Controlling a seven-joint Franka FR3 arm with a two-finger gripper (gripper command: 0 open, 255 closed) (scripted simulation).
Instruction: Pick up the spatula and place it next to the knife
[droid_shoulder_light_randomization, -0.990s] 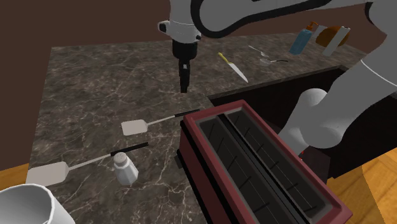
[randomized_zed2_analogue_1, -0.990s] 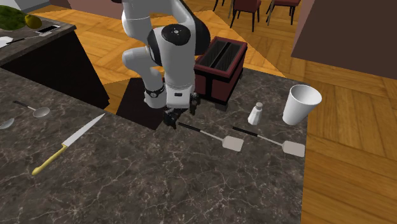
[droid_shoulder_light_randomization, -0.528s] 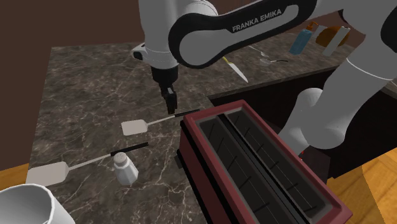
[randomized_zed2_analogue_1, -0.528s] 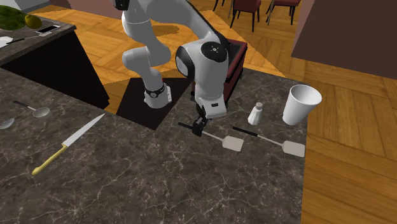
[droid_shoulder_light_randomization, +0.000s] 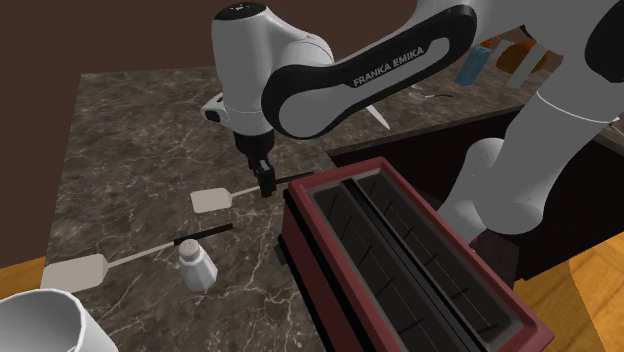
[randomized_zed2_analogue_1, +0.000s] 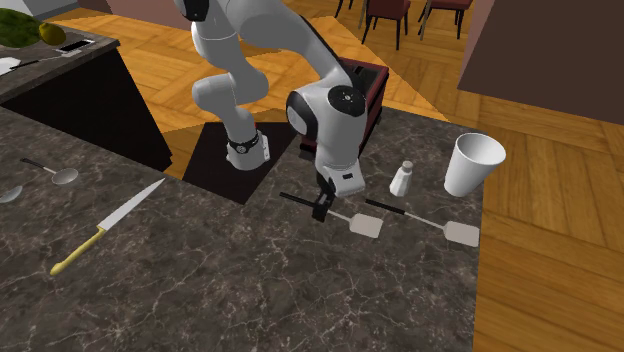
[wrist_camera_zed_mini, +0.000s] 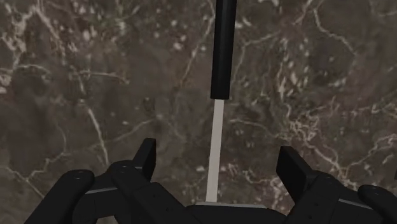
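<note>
The gripper (droid_shoulder_light_randomization: 265, 181) is held low over the thin shaft of the spatula (droid_shoulder_light_randomization: 213, 200) nearer the toaster (droid_shoulder_light_randomization: 305, 235), fingers (wrist_camera_zed_mini: 147, 156) spread apart on either side with nothing clasped, so the pick-up is judged not yet made. The spatula lies flat on the counter (randomized_zed2_analogue_1: 250, 290), with the knife (randomized_zed2_analogue_1: 115, 222) seen well apart at about 9 o'clock in the second exterior view; grasp, carry and placement are left.

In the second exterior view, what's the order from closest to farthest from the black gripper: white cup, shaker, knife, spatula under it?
1. The spatula, its shaft directly beneath the gripper.
2. The shaker, a little toward that view's right.
3. The white cup, farther right, near the counter's edge.
4. The knife, far off to the left.
</note>
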